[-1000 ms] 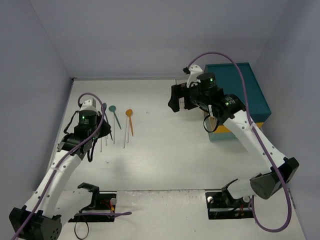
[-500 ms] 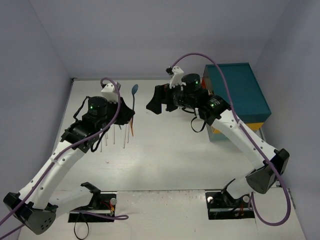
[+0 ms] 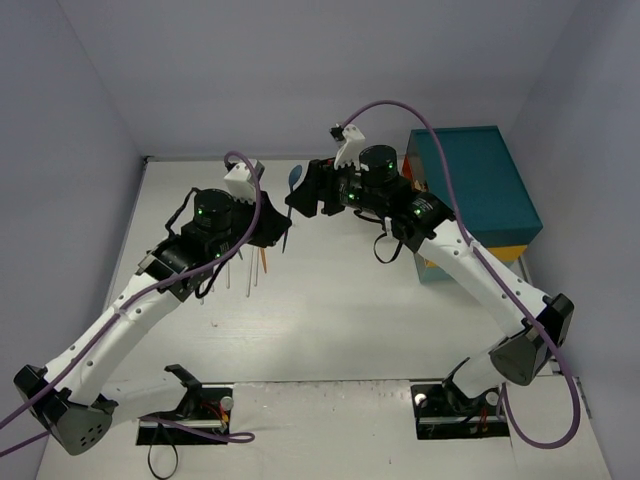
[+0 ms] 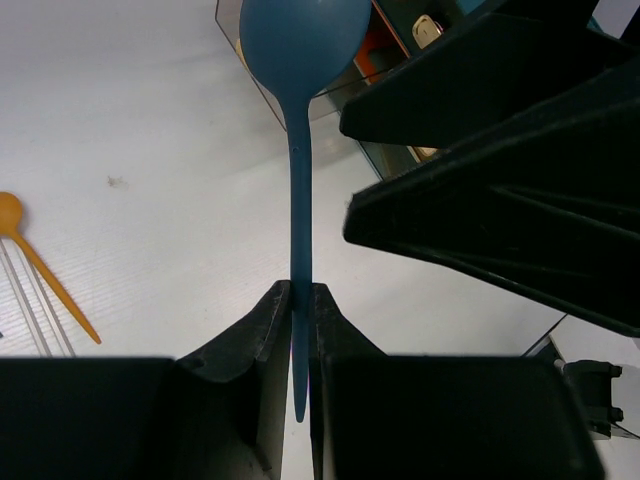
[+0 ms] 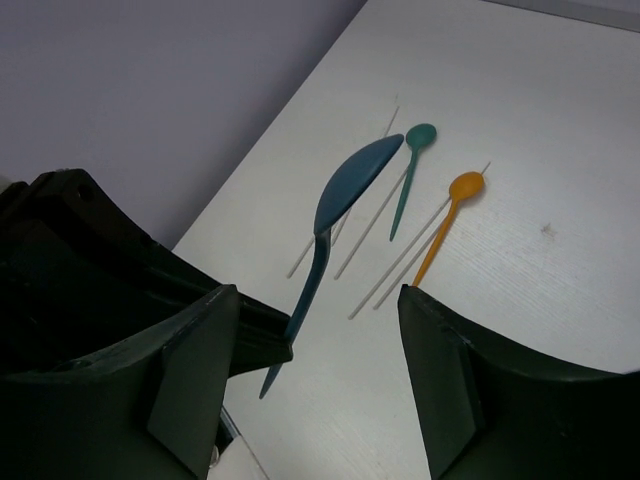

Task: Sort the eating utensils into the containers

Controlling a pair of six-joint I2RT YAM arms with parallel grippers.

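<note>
A blue spoon (image 4: 298, 150) is seen between the black jaws of the left gripper (image 4: 298, 300). The right gripper (image 5: 320, 300) is likewise black. Against the white tabletop (image 3: 340, 300), a teal spoon (image 5: 411, 165), an orange spoon (image 5: 448, 215) and clear, colourless utensils (image 5: 372, 230) are shown. The left arm (image 3: 130, 320) and right arm (image 3: 490, 280) are finished in white with black joints, and purple cables (image 3: 440, 115) are carried on them. The teal chest (image 3: 480, 180) is marked with a yellow band (image 3: 455, 258).

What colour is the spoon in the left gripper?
Blue; the slim plastic spoon shows best in left wrist view.
</note>
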